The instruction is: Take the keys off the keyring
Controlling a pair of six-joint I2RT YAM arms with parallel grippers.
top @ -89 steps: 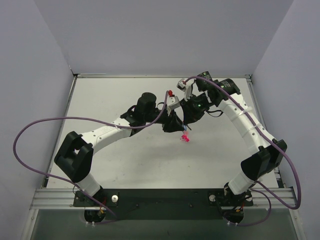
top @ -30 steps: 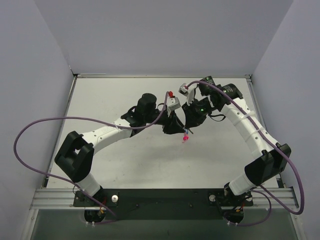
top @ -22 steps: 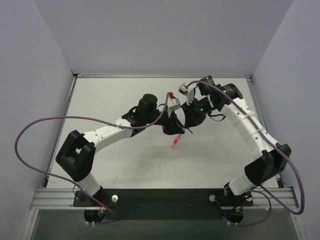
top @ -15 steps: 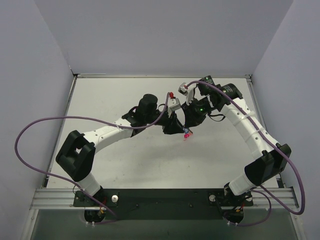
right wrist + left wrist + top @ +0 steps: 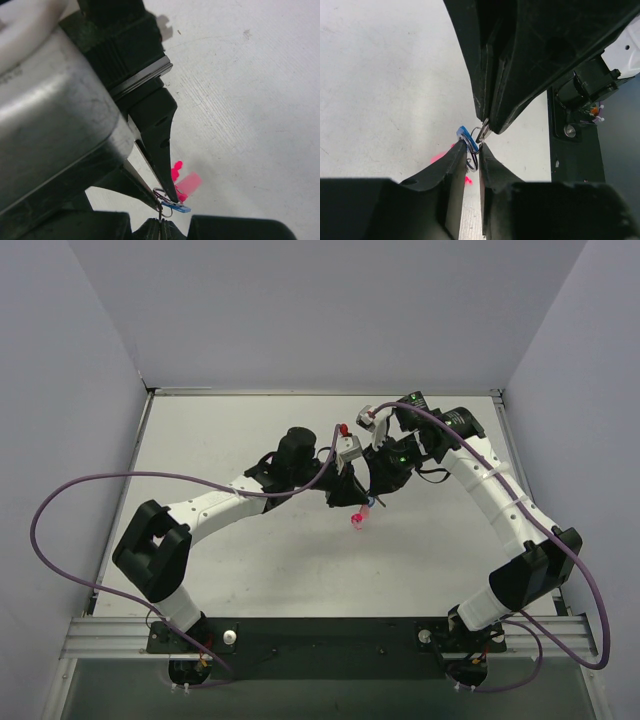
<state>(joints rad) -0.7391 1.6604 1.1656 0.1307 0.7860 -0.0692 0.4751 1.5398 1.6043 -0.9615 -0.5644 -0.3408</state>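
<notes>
Both grippers meet above the table's middle. My left gripper (image 5: 357,498) (image 5: 473,146) is slightly open and closing, its tips apart around the blue key (image 5: 462,133) (image 5: 178,208), with the thin silvery keyring (image 5: 472,164) (image 5: 166,213) looping between its fingers. My right gripper (image 5: 373,497) (image 5: 162,221) is shut on the keyring's wire from the other side, tip to tip with the left one. Pink keys (image 5: 357,521) (image 5: 187,182) hang below the ring, blurred, above the table. They show as pink patches in the left wrist view (image 5: 440,158).
The grey table (image 5: 220,430) is walled on three sides. The left arm's purple cable (image 5: 90,490) loops out to the left and the right arm's cable (image 5: 585,580) to the right. The black mounting rail (image 5: 330,635) runs along the near edge.
The pink keys swing back and forth under the joined grippers. Both grippers stay at the same spot. Since three seconds ago the right arm has shifted slightly.
</notes>
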